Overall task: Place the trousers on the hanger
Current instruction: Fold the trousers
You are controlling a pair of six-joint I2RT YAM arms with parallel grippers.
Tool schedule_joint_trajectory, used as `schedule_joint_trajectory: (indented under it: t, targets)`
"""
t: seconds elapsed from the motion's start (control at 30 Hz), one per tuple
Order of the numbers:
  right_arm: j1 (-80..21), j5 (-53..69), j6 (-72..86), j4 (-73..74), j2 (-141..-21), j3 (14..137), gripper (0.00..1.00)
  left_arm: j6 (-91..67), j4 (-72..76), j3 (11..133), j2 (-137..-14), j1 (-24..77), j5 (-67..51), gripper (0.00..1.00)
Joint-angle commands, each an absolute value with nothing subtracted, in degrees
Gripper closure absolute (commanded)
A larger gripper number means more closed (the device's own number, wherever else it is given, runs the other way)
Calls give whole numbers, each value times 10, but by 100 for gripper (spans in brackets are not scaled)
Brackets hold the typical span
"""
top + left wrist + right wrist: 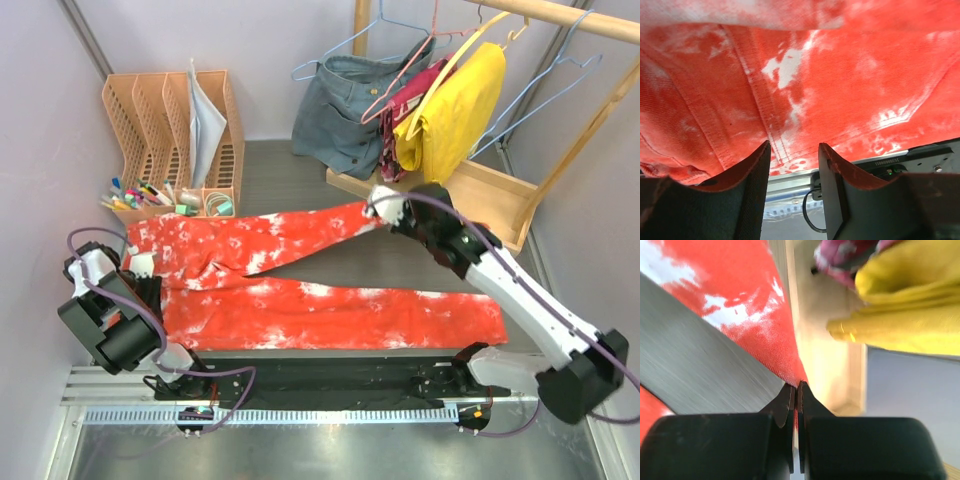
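The trousers (330,300) are being spread flat across the dark table (280,180), with the waist to the left and the legs running right. The far leg is being angled up toward the base of the wooden rack (500,200). The hem of that far leg is being pinched by the right gripper (796,387) — its jaws are being pressed together on the red fabric.

The left gripper (794,147) is being held at the waist end with its jaws parted. The fabric edge is lying just beyond the fingertips, ungrasped.

The hanger (575,62) is being carried by the rail (560,15) at the far right — beside the yellow garment (460,110) and well apart from the trousers.
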State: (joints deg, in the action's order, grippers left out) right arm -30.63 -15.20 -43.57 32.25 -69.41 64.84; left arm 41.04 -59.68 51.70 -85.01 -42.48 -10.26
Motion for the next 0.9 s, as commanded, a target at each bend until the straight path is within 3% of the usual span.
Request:
schedule_joint_trajectory:
  t: [0.0, 0.13, 0.27, 0.57, 0.87]
  targets:
    - [-308, -236, -623, 320, -629, 499, 99, 439, -651, 550, -832, -433, -168, 55]
    - [-308, -251, -599, 296, -635, 447, 99, 448, -701, 601, -803, -430, -233, 41]
    - [-308, -244, -563, 297, -674, 447, 99, 432, -719, 656, -800, -410, -261, 37]
    - [-308, -229, -555, 302, -684, 393, 98, 345, -599, 686, -896, -346, -185, 43]
    - [-308, -212, -556, 319, -660, 321, 96, 393, -583, 625, -971, -369, -72, 53]
